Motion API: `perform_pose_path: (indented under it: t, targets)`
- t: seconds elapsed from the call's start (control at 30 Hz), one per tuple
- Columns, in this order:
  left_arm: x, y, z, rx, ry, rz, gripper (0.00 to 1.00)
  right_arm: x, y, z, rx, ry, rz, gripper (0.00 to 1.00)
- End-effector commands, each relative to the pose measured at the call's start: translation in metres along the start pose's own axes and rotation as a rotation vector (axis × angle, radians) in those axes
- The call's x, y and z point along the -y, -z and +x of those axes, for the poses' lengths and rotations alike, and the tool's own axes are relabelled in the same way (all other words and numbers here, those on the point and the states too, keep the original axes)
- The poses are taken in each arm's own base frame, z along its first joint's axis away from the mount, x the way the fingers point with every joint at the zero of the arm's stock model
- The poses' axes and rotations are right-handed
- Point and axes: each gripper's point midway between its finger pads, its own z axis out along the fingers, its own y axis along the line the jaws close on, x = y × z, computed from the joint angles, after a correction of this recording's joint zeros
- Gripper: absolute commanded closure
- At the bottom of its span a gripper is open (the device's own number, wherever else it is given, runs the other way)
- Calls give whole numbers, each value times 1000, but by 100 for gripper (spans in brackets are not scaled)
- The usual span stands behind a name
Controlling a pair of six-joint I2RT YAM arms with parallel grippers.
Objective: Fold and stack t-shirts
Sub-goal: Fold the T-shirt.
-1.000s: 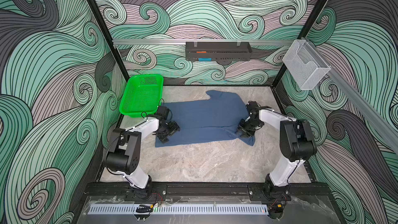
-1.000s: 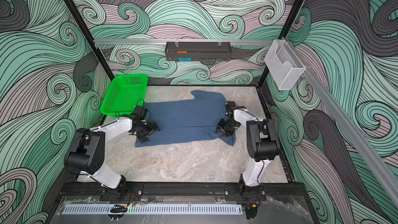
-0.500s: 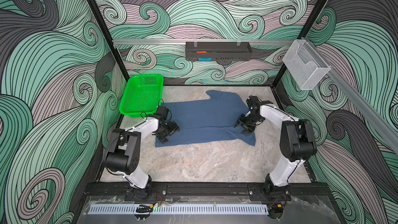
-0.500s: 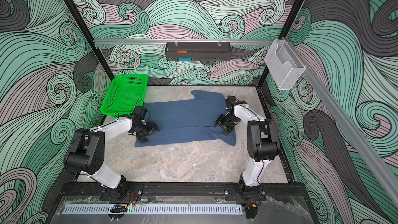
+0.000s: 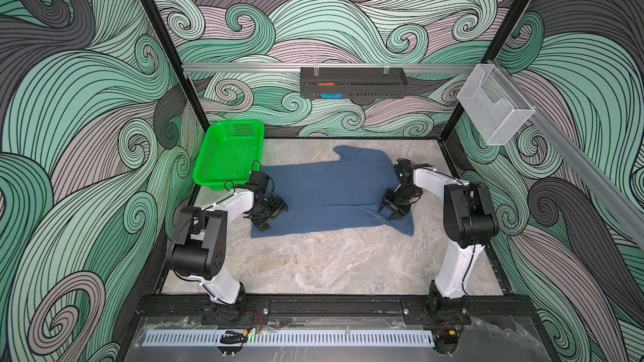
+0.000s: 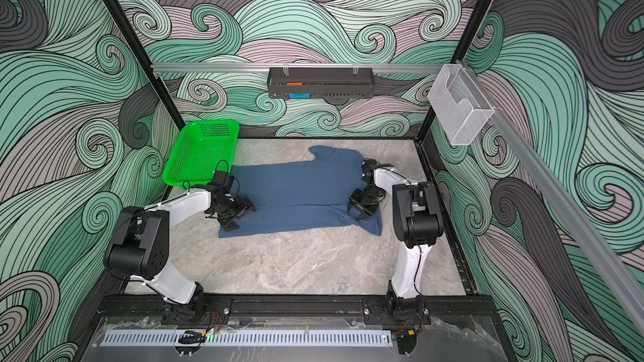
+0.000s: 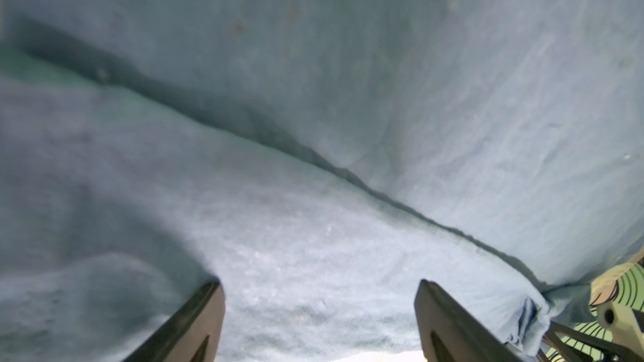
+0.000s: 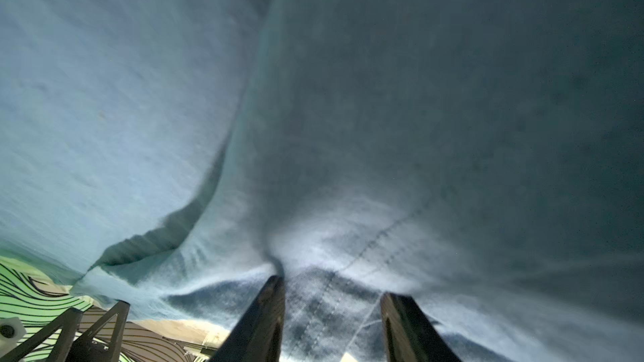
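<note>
right end effector (image 5: 389, 212): shifted slightly toward the front | t-shirt (image 5: 324, 186): sleeve corner puckered under it

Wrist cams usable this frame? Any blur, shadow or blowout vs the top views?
Left wrist view: t-shirt soft-focused, left fingers dark and blurred, small blown-out patch between them at the frame edge. Right wrist view: half the cloth in deep shadow, weave smeared near the right fingers. Both top views: sharp, evenly lit.
</note>
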Motion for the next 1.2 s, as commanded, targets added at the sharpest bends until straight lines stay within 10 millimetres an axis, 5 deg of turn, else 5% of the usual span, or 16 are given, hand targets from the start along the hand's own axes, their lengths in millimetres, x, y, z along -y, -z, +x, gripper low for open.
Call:
perform_pose_path:
  t: [0.0, 0.37, 1.17]
  targets:
    - [-10, -1, 2, -26, 14, -15, 10, -4, 6, -6, 28, 14, -3, 60]
    - [-13, 0, 0, -30, 19, -12, 10, -14, 17, -16, 51, 30, -18, 100]
    - [-9, -1, -13, -39, 46, -13, 10, -70, 43, -107, 87, -63, -142, 100]
